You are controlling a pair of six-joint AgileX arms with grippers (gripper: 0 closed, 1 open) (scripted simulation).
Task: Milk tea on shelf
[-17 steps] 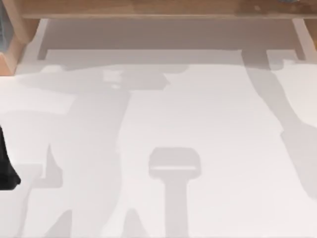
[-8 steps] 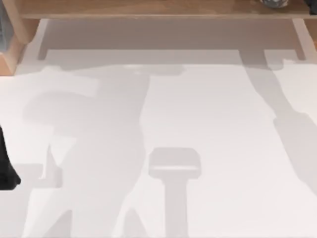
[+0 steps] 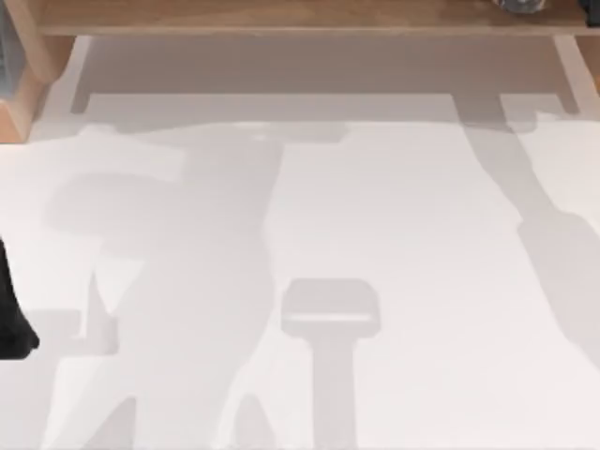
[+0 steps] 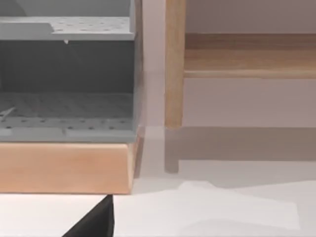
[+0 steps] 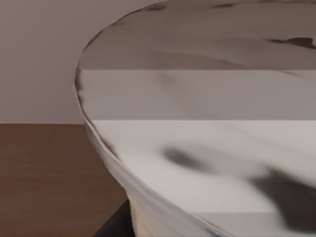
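Now, milk tea [image 5: 207, 143] upon shelf [image 3: 281, 16], far right

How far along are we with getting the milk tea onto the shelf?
Nearly there. Done: the milk tea is up at the shelf, near its right end in the top view. In hand: the right wrist view sits close against the cup's white top. Left: confirming release and backing away; the grip state isn't visible. The left arm is parked.

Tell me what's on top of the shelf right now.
At the right end of the shelf in the top view sits the milk tea, cut off by the picture's edge. The right wrist view shows its white top close up; its base is hidden.
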